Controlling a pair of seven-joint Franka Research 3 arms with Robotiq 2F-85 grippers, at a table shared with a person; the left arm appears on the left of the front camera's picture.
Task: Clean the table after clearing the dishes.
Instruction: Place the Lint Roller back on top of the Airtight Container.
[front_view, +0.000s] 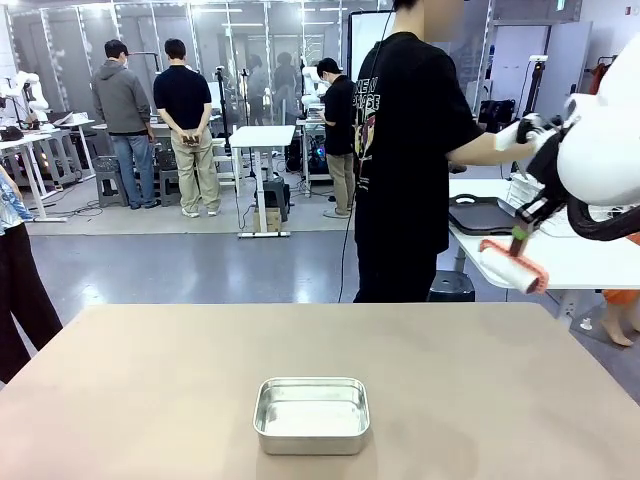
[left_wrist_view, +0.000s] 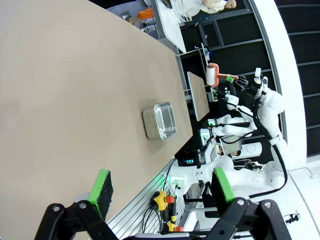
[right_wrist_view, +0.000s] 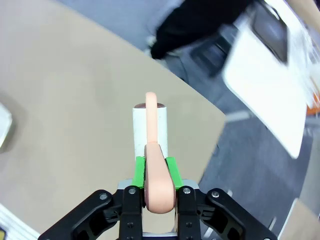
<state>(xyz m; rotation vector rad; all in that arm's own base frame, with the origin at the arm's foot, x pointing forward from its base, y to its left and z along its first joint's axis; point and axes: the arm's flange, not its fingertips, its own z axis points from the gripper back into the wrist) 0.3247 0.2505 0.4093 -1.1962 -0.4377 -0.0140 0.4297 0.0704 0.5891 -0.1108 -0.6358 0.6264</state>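
A small rectangular steel pan (front_view: 311, 414) sits empty, its inside shiny. Behind it stands a person in a black printed T-shirt (front_view: 405, 150), side-on, reaching to a white side table (front_view: 560, 262) that carries a dark tray (front_view: 482, 214). A lint roller (front_view: 511, 265) (white roll, salmon-pink handle) hangs in the air near that side table. Farther off, three people (front_view: 160, 120) stand on the grey floor beside a small white standing desk (front_view: 262, 137).
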